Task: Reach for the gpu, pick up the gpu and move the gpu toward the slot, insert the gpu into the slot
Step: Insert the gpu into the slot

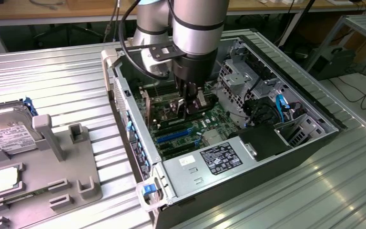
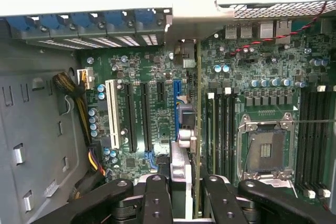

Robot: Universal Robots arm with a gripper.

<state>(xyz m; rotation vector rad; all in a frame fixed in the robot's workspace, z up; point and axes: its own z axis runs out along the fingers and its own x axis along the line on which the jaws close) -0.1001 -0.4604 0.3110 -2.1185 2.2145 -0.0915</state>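
Observation:
The gpu (image 2: pixel 182 167) stands on edge between my gripper's (image 2: pixel 184 199) two black fingers (image 2: pixel 156 199), which are shut on it. It shows as a thin strip with a silver metal part. It hangs inside the open PC case over the green motherboard (image 2: pixel 157 66), in line with the blue slot (image 2: pixel 176 92), next to the black and white slots. I cannot tell whether its lower edge touches the slot. In the exterior view my gripper (image 1: pixel 189 106) reaches down into the case (image 1: pixel 316 112) with the brownish gpu (image 1: pixel 164 114) under it, beyond the blue slots (image 1: pixel 170 137).
The case's walls surround the gripper closely. An empty CPU socket (image 2: pixel 265 150) and memory slots (image 2: pixel 220 129) lie beside the card, and yellow cables (image 2: pixel 79 109) on the other side. A power supply (image 1: pixel 221 160) fills the near end. Outside, a grey fixture (image 1: pixel 62 176) holds a hard drive (image 1: pixel 8 131) and a CPU chip (image 1: pixel 5 180).

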